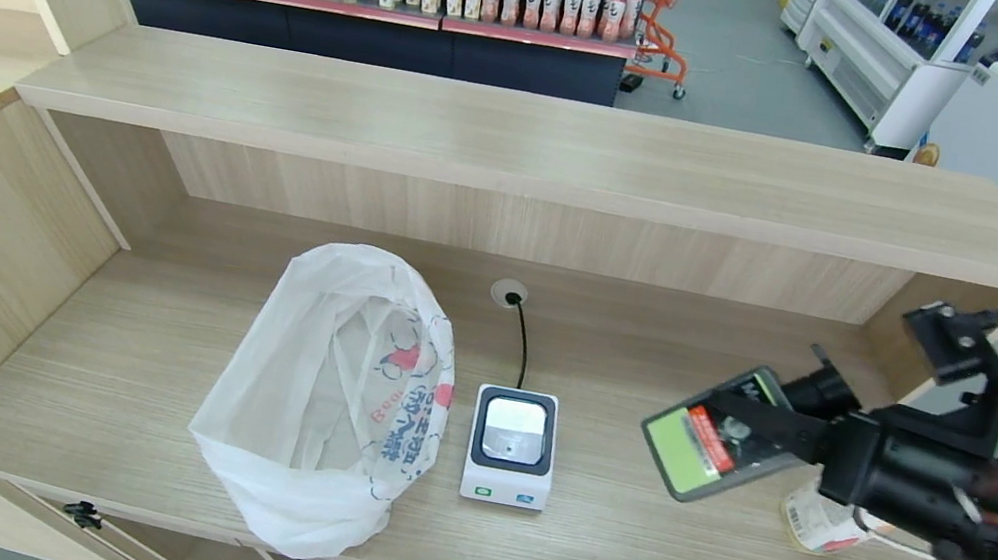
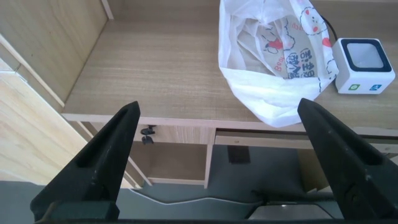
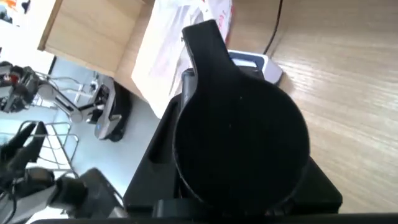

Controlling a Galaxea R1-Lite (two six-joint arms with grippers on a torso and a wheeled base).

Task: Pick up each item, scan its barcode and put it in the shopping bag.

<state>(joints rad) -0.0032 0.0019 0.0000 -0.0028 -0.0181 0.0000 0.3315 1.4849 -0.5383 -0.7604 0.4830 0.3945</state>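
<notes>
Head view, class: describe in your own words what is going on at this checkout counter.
The right end effector is shut on a flat dark packet with a green panel. It holds the packet in the air to the right of the scanner, not yet over its window. The white shopping bag stands open left of the scanner. Another item lies on the counter under the right arm. The left end effector is open, out in front of the counter's near edge.

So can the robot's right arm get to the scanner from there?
Probably yes. The right hand, holding an item, is above the counter beside the scanner, with only bare wood between them.
</notes>
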